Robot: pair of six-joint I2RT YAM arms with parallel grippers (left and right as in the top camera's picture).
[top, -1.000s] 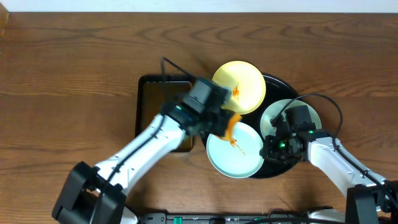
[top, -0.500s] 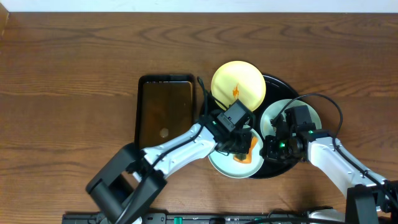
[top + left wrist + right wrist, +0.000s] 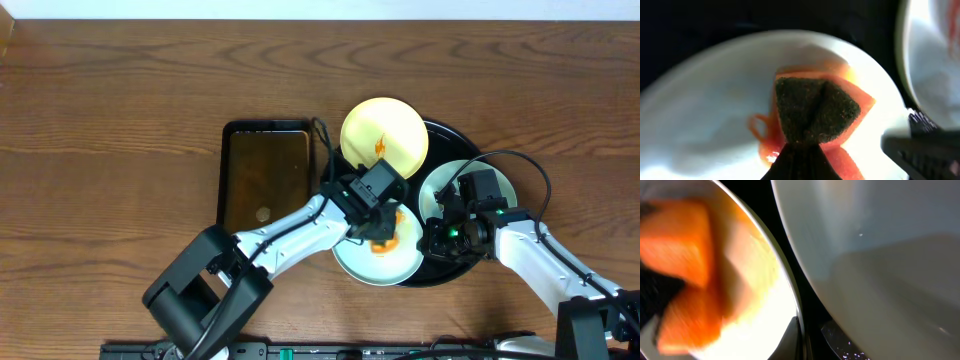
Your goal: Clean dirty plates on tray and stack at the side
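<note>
on the tray (image 3: 450, 135): three plates (image 3: 385, 135). left pincer (image 3: 383, 226) grips one sponge (image 3: 815, 107) on the near plate (image 3: 362, 264); right pincer (image 3: 437, 240) clenched beside it.

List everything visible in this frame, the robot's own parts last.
table: 1, brown wood, under everything
round tray: 1, glossy black, centre-right
yellow plate: 1, pale, tray's far side, orange smear
front mint plate: 1, tray's near side, smeared
right mint plate: 1, tray's right side
rectangular tray: 1, black, left of round tray, empty, brown bottom
sponge: 1, orange with dark face, on front mint plate
left gripper: jaws shut on sponge
right gripper: jaws shut, at front mint plate's right rim
</note>
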